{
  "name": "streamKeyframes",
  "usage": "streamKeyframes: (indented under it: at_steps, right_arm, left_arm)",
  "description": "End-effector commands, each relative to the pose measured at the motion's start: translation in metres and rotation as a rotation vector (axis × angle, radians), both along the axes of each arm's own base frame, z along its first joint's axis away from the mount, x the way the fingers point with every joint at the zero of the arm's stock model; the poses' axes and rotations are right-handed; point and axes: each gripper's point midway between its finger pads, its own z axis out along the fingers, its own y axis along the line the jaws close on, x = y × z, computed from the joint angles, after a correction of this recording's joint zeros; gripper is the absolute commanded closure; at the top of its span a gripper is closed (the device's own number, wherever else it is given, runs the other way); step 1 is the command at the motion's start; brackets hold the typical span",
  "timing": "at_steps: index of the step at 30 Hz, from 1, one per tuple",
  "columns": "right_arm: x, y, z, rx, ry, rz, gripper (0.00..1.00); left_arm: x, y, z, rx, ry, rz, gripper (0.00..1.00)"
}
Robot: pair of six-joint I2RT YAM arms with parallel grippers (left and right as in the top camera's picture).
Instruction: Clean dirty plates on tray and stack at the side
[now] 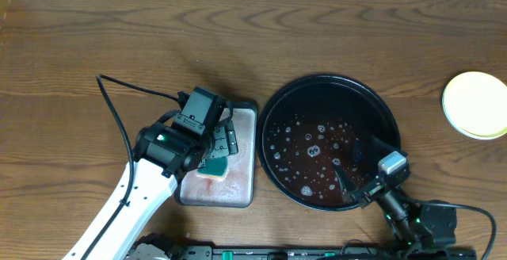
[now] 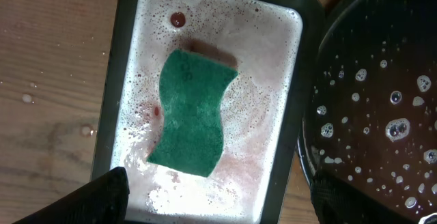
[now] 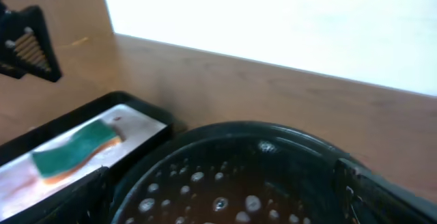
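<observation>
- Hovering over the sponge [image 2: 192, 115], the left pincer [image 1: 220, 147] is holding its fingers spread wide and is gripping nothing.
- The sponge is lying directly beneath and slightly ahead of that pincer, in the sudsy grey tray [image 2: 273, 80]. Its long axis is running straight away from the fingertips, so the jaws are straddling its narrow waist.
- The right pincer [image 1: 356, 166] is hanging above the near rim of the black tray [image 1: 333, 101], likewise spread wide and empty.
- The black tray is carrying only droplets and suds below and ahead of the right pincer; no plate is showing on it.
- The plates [image 1: 475, 105] are sitting on the bare table [image 1: 119, 30], well apart from the right pincer, off to its right and farther from the robot. Only a pale yellow top plate is showing, cut by the picture's edge, and how many are lying beneath it cannot be told.
- Being round, the plates are offering no long axis to align with.
- The right arm is standing much nearer to the plates, while the left pincer is sitting across the whole black tray from them.
- Judging from this layout, the cleaning is looking nearly or fully done, and any further reach toward the stack is falling to the right arm.
</observation>
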Motion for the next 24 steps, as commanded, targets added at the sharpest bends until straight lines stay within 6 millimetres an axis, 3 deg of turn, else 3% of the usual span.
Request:
streamKeyframes:
  at_steps: [1, 24]
  right_arm:
    - [0.0082, -0.0058, -0.0080, -0.015, -0.045, -0.045, 0.01]
    - [0.0139, -0.0093, -0.0151, -0.016, -0.066, -0.071, 0.01]
  left_arm:
    - [0.0009, 0.0009, 0.0018, -0.001, -0.003, 0.005, 0.15]
    - [0.0009, 0.0009, 0.0018, -0.001, -0.003, 0.005, 0.15]
